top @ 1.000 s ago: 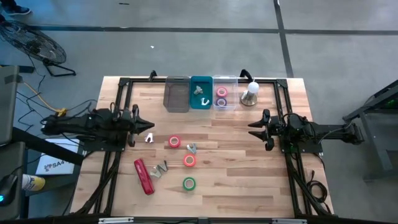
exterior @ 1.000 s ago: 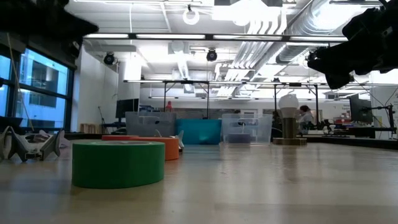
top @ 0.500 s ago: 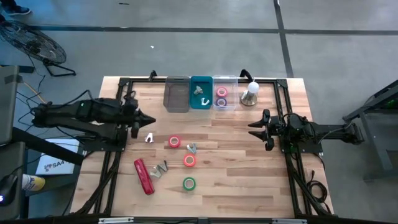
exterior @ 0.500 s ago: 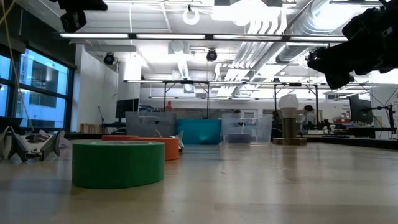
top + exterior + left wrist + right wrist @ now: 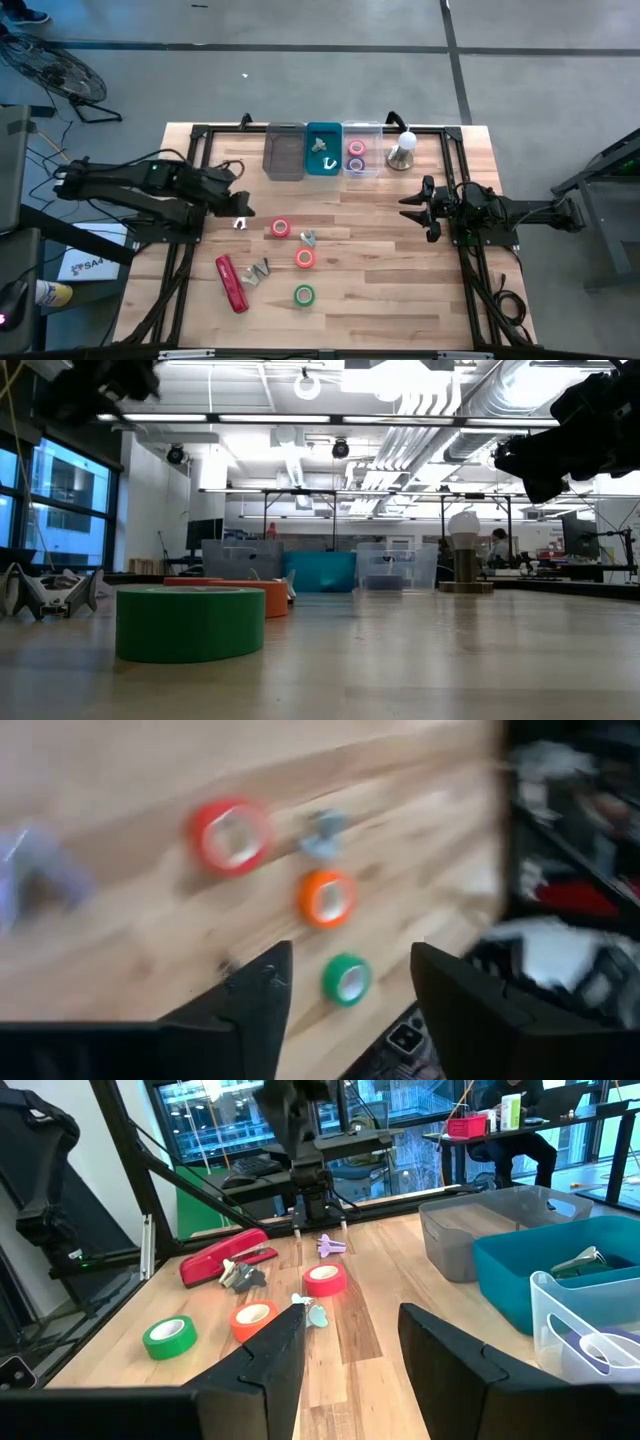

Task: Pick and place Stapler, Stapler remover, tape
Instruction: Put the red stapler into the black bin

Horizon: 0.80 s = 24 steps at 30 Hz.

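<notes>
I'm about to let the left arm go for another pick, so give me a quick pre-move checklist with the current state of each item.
1. Left tool empty, fingers apart: ok, the left wrist view shows a gap with nothing in it.
2. Nearest target free: ok, the small metal claw piece lies alone on the wood just in front of that tool.
3. Red tape roll unobstructed: ok.
4. Stapler reachable: ok, lying flat near the table's front left.
5. Right tool out of the way: ok, parked on the right side, open and empty.
6. Teal bin has room: ok.
</notes>
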Each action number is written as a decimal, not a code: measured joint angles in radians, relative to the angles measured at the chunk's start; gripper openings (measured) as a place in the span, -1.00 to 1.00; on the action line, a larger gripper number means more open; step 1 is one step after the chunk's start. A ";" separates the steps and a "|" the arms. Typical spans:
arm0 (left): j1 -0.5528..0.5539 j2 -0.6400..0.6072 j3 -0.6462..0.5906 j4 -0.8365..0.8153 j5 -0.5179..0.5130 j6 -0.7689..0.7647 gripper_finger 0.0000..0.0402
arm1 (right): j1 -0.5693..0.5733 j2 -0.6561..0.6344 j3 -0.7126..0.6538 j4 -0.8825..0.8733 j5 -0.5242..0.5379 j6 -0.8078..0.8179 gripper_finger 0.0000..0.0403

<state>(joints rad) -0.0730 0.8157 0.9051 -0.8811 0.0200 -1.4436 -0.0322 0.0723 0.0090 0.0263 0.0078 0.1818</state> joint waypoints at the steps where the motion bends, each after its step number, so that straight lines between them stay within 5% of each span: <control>1: 0.000 0.013 0.000 -0.030 0.016 -0.053 0.02 | 0.000 0.000 0.000 0.000 0.000 0.000 -0.24; 11: -0.126 0.153 0.000 -0.143 0.151 -0.461 0.03 | 0.000 0.000 0.000 0.000 0.000 0.000 -0.24; 24: -0.441 0.319 0.000 -0.102 0.140 -1.035 0.03 | 0.000 0.000 0.000 0.000 0.000 0.000 -0.24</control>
<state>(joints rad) -0.5136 1.1344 0.9051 -0.9827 0.1602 -2.4784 -0.0322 0.0723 0.0090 0.0265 0.0080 0.1818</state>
